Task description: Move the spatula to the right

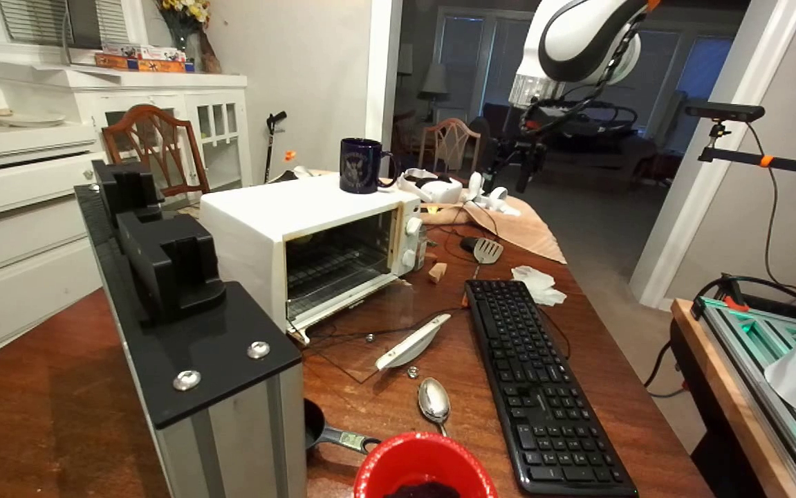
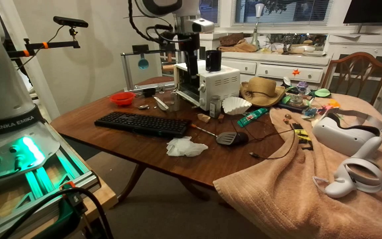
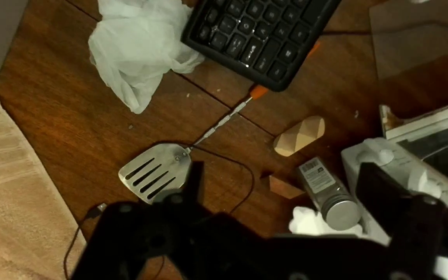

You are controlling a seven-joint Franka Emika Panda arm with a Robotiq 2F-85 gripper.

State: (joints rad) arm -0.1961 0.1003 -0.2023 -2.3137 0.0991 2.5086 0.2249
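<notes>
The spatula has a slotted metal head, a thin shaft and an orange handle. It lies on the wooden table in the wrist view (image 3: 151, 171) and in both exterior views (image 1: 487, 250) (image 2: 225, 138). Its handle runs under a corner of the black keyboard (image 3: 257, 46), with orange showing on both sides of it. A black rounded object (image 2: 241, 137) sits against the head. My gripper (image 3: 283, 166) is open and empty, high above the table; it shows in both exterior views (image 1: 508, 166) (image 2: 193, 63). In the wrist view one finger overlaps the edge of the spatula head.
A white toaster oven (image 2: 220, 84) with a dark mug (image 2: 213, 60) on top stands beside the gripper. A glass jar (image 3: 325, 190), wooden blocks (image 3: 299, 136), a crumpled white tissue (image 3: 138, 46), cables and a peach towel (image 2: 277, 186) lie around the spatula.
</notes>
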